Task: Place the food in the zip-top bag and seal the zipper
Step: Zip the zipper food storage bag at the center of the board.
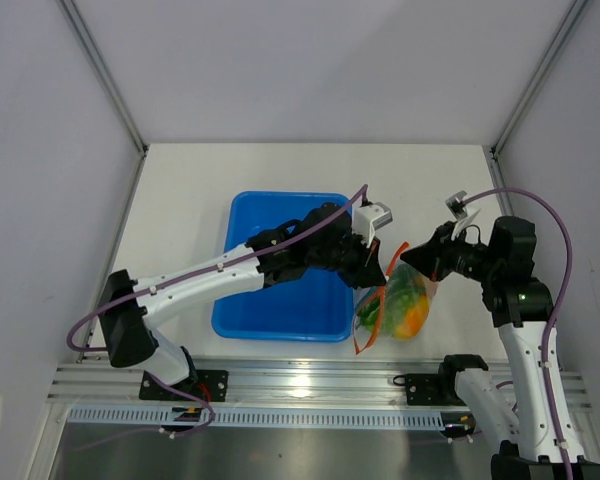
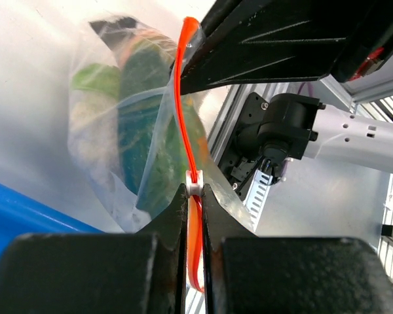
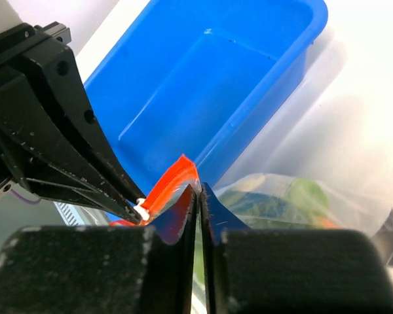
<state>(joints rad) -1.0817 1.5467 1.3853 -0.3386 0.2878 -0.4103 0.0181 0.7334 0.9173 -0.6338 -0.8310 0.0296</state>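
Note:
The zip-top bag [image 1: 395, 300] hangs between my two grippers, just right of the tray. The food [image 1: 408, 310] sits inside it, with green and orange-yellow pieces showing through the plastic [image 2: 141, 131]. My left gripper [image 2: 194, 190] is shut on the orange-red zipper [image 2: 181, 98], right at its small white slider [image 2: 194, 185]. My right gripper [image 3: 200, 188] is shut on the bag's top edge at the end of the zipper [image 3: 173, 180], a short way from the left fingers [image 3: 111, 190]. In the top view the left gripper [image 1: 373, 272] and the right gripper [image 1: 408, 256] nearly meet above the bag.
A blue tray [image 1: 242, 215] lies left of the bag, under the left arm; what shows of its inside [image 3: 209, 85] holds nothing. The slotted aluminium rail [image 1: 310, 385] and the arm bases run along the near edge. Grey walls stand at both sides.

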